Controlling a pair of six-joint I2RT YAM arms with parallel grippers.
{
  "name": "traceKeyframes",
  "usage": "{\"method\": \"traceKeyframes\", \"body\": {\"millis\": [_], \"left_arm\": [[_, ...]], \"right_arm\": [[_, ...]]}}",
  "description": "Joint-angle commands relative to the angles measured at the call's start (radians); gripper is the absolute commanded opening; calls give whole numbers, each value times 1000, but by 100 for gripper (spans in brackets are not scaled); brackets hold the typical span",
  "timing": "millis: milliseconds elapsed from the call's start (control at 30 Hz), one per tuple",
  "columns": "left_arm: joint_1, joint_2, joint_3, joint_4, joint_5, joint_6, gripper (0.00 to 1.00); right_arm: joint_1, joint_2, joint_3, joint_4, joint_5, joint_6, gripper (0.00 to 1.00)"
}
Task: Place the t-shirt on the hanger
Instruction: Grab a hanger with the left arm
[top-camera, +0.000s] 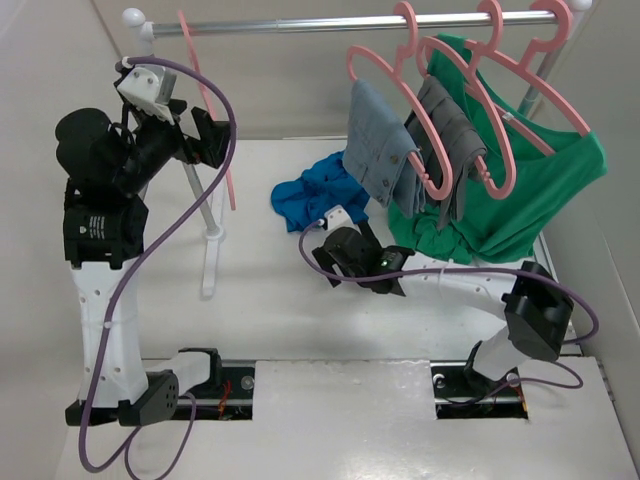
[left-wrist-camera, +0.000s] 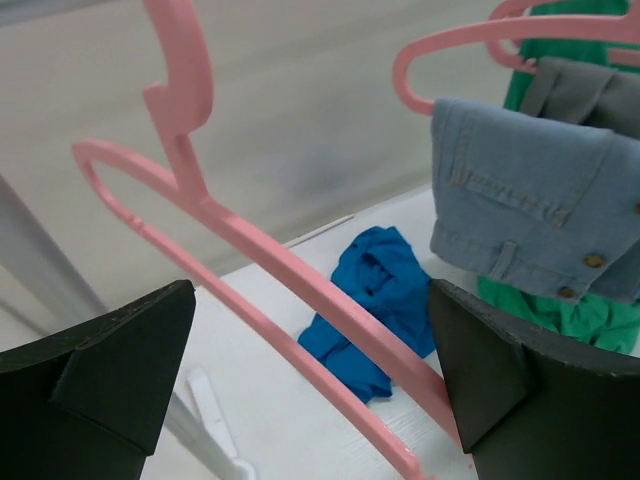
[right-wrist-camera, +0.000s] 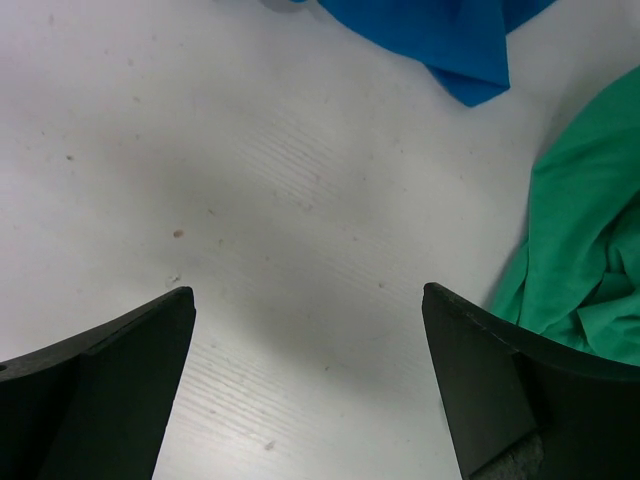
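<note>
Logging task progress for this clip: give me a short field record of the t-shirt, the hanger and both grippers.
t-shirt: crumpled on the table, on no hanger
hanger: bare, hanging at the left end of the rail
left gripper: open, raised, hanger frame between its fingers
right gripper: open, empty, low over the table beside the t-shirt
progress: t-shirt not yet hung

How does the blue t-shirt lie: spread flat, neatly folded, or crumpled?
Crumpled. The t-shirt sits in a bunched heap on the table, its fabric rumpled and overlapping, no sleeve laid out flat.
</note>
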Motion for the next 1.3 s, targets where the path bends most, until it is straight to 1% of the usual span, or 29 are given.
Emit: {"method": "traceKeyframes", "body": {"millis": [0,133,167,267,300,400,433,500,533,567,600,633,667,700,800,833,867,967,1033,1100,1133,1200,1267], "left_arm": [[7,-18,40,-19,-89,74,100],[7,-18,40,-42,-174,143,100],[7,-32,40,-42,-203,163,97],[7,-61,40,-68,-228,233,87],[7,-61,40,-68,-239,247,78],[7,-87,16,-101,-239,284,67],[7,-87,5,-121,-221,296,60],[7,-98,-7,-121,-198,284,58],[7,-98,-7,-108,-173,270,60],[7,-107,-7,-94,-153,257,73],[7,-120,-18,-76,-136,244,78],[7,-121,-18,-56,-109,212,80],[7,-137,-32,-7,-109,197,80],[7,-147,-41,15,-109,183,81],[7,-170,-65,56,-118,135,81],[7,-170,-65,56,-118,125,84],[7,-170,-65,56,-104,115,92],[7,-179,-42,66,-66,69,100],[7,-188,-33,78,-30,57,100],[7,-188,-33,78,-30,57,100],[7,-188,-56,78,-30,57,100],[7,-188,-75,78,-46,68,100],[7,-197,-84,69,-55,68,100]], "right_arm": [[-7,25,67,-22,-2,6,100],[-7,47,91,-31,-11,-3,100],[-7,47,100,-31,-11,-3,100],[-7,47,101,-31,-11,-13,100],[-7,47,101,-31,-11,-13,100],[-7,47,101,-31,-11,-23,100],[-7,47,101,-31,-11,-23,100],[-7,47,101,-31,-11,-23,100],[-7,47,101,-31,-11,-23,100],[-7,47,101,-31,-11,-23,100],[-7,47,110,-31,-20,-23,100],[-7,47,110,-42,-20,-34,100],[-7,47,128,-42,-43,-49,100],[5,33,149,-42,-52,-69,100],[36,-5,194,-15,-42,-147,100],[46,-30,206,4,-42,-180,100],[47,-30,220,4,-42,-180,100],[47,-44,278,13,-52,-200,100],[47,-44,332,13,-75,-200,100],[47,-44,361,60,-121,-224,100],[47,-53,392,99,-121,-224,100],[47,-53,430,113,-121,-224,100],[47,-39,499,122,-65,-224,100]]}}
